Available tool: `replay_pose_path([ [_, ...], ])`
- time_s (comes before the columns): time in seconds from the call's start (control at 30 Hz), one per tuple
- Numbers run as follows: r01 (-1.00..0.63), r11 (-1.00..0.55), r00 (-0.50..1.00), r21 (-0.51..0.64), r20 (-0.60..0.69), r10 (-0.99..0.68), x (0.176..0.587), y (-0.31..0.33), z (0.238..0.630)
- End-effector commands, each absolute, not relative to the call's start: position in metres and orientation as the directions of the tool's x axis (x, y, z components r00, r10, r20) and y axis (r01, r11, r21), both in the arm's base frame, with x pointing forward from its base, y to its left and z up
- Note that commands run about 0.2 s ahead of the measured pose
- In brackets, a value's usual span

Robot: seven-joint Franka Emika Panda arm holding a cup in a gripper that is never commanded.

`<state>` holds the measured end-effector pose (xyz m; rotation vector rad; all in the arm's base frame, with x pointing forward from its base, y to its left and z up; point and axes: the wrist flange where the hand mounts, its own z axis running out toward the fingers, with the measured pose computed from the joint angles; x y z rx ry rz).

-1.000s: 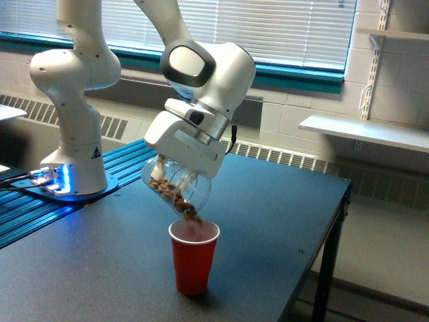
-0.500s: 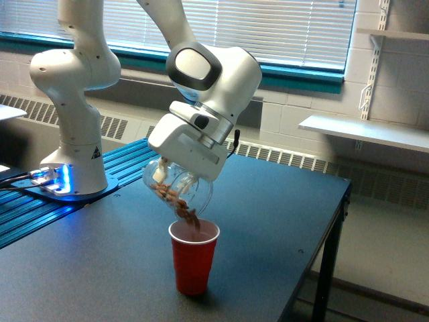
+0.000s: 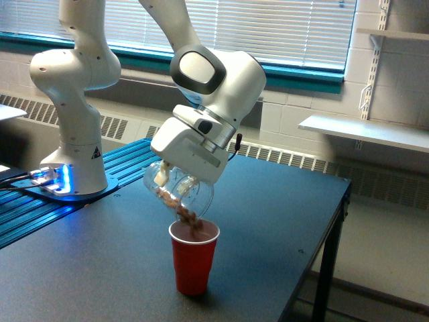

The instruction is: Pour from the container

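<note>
End effector — one container, one red cup.

A dark table with black legs filled the lower part of the exterior view, and behind it, from nine to twelve o'clock, a wide window with white blinds let in daylight above a teal sill. The wall was pale painted block with a long radiator grille along its foot. At two to three o'clock, white shelves hung on a slotted metal rail.
</note>
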<state>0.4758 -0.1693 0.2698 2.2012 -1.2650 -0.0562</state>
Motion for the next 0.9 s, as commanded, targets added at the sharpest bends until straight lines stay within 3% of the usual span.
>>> replay_pose_path([
  [0.03,-0.749,-0.399,0.574,0.529,0.217,-0.790,0.4797,-0.1681,0.2681],
  [0.9,-0.740,-0.411,0.577,0.532,0.188,-0.795,0.4844,-0.1769,0.2690],
])
